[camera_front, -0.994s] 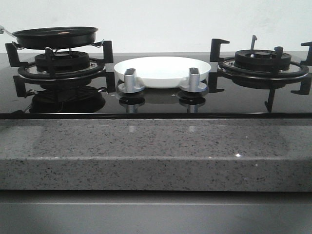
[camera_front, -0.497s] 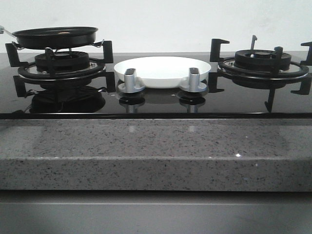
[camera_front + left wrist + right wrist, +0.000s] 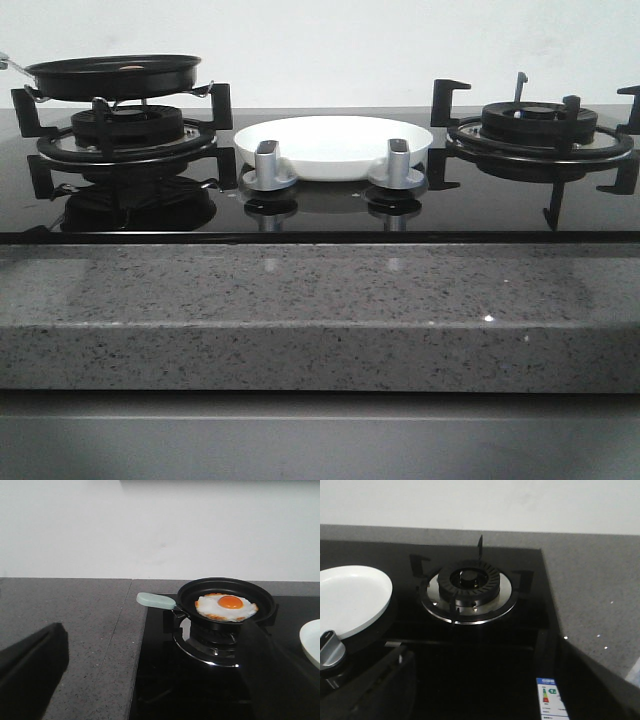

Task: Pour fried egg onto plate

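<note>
The fried egg [image 3: 226, 608] lies flat in the black pan [image 3: 227, 597] on the left burner [image 3: 210, 640], yolk up, its slightly longer axis running along the line of the pan's pale green handle [image 3: 155, 600], which points away from the plate [image 3: 333, 145]. My left wrist view shows the whole egg, while the front view gives only a sliver of it over the pan rim; that front view shows the empty white plate between the two burners, just behind the two silver knobs [image 3: 268, 165]. My left fingers [image 3: 30, 670] stand wide apart, holding nothing and well short of the pan, and my right fingers [image 3: 375, 690] are dark shapes at the frame edge near the right burner [image 3: 468, 592], also wide apart.
</note>
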Robot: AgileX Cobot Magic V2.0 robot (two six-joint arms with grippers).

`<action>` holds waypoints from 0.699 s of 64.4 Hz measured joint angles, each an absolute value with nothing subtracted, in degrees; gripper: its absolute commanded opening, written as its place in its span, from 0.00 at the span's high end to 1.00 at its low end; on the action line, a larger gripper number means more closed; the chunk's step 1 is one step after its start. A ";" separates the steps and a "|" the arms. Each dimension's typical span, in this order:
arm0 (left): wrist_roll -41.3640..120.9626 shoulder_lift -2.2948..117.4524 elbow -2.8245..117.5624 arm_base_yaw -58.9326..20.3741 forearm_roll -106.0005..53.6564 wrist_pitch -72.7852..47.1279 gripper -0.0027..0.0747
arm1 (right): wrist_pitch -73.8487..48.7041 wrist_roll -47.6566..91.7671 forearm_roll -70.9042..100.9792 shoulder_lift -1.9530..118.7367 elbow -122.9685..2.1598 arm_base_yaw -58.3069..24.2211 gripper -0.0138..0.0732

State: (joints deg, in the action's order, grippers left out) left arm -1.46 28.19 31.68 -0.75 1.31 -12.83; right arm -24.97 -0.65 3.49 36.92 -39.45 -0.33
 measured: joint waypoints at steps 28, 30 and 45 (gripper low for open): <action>-1.46 28.19 31.68 -0.75 1.31 -12.83 0.10 | -34.72 0.46 5.02 71.18 -63.69 -9.39 0.27; -1.46 28.19 31.68 -0.75 1.31 -12.83 0.10 | -35.60 0.73 5.06 73.65 -65.77 -10.20 0.31; -1.46 28.19 31.68 -0.75 1.31 -12.83 0.10 | -44.42 4.25 7.03 88.12 -81.42 -12.46 0.45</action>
